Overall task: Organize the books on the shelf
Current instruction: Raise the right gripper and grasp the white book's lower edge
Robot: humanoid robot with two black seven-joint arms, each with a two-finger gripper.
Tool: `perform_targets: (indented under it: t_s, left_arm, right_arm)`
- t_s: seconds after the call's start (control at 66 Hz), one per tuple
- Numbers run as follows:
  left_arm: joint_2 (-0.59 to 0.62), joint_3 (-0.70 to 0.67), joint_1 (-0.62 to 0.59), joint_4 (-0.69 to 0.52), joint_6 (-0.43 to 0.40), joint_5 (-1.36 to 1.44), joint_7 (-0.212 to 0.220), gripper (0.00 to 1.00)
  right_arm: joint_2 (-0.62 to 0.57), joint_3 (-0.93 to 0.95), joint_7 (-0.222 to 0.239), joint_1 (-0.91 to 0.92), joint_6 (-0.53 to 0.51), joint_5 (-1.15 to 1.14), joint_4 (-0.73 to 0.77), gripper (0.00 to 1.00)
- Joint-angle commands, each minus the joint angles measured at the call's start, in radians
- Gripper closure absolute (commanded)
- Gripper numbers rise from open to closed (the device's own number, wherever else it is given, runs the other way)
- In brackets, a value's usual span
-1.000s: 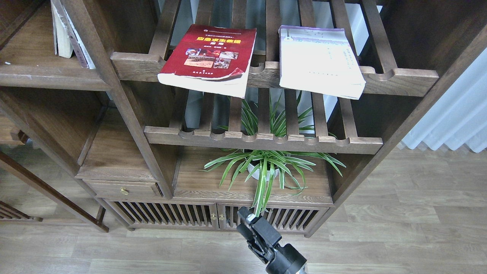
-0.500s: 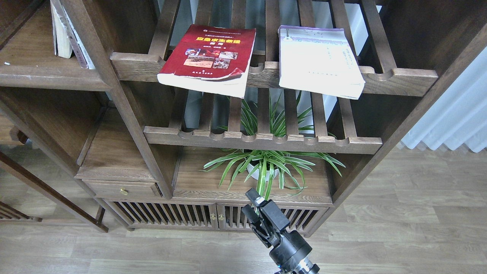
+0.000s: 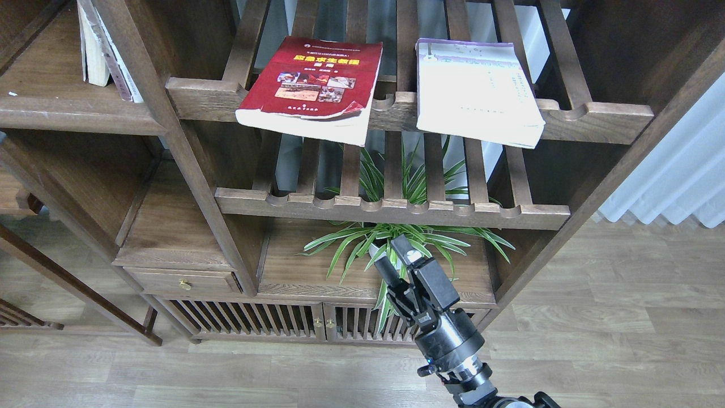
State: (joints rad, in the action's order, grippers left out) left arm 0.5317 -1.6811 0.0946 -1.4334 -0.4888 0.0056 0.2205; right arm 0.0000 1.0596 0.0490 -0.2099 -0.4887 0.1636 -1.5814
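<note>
The red book (image 3: 311,85) with a yellow title lies flat on the upper slatted rack (image 3: 595,116), its near edge hanging over the front rail. The white book (image 3: 476,93) with a purple top strip lies flat to its right on the same rack, also overhanging. The dark-grey book is out of view. The solid shelf (image 3: 68,110) is at the upper left. My right gripper (image 3: 395,256) rises from the bottom, in front of the plant and far below the books. Its fingers stand slightly apart and hold nothing. My left gripper is out of view.
Two pale books (image 3: 99,48) stand at the solid shelf's right end. A lower slatted rack (image 3: 391,212) sits under the upper one. A potted spider plant (image 3: 396,243) stands on the cabinet top (image 3: 294,272), just behind my gripper. Wooden floor lies below, and a white curtain (image 3: 674,175) hangs at the right.
My right gripper has risen and moved right, from in front of the cabinet doors up to the plant's leaves. The books have not moved.
</note>
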Motion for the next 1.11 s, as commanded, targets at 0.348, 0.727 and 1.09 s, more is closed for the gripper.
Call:
perform_targets:
  t_s: [0.348,0.727,1.09]
  left_arm:
    - [-0.002,-0.014,0.013,0.030,0.000,0.001,-0.003,0.00]
    - [-0.001,-0.017,0.010,0.034,0.000,-0.001,-0.003,0.00]
    - [0.007,-0.019,0.001,0.042,0.000,-0.013,-0.003,0.00]
  right_arm:
    - [0.000,0.040,0.000,0.113,0.000,-0.004,-0.062,0.02]
    - [0.000,0.117,0.002,0.193,0.025,-0.006,-0.055,0.01]
    - [-0.021,0.217,0.003,0.257,0.137,-0.004,-0.028,0.01]
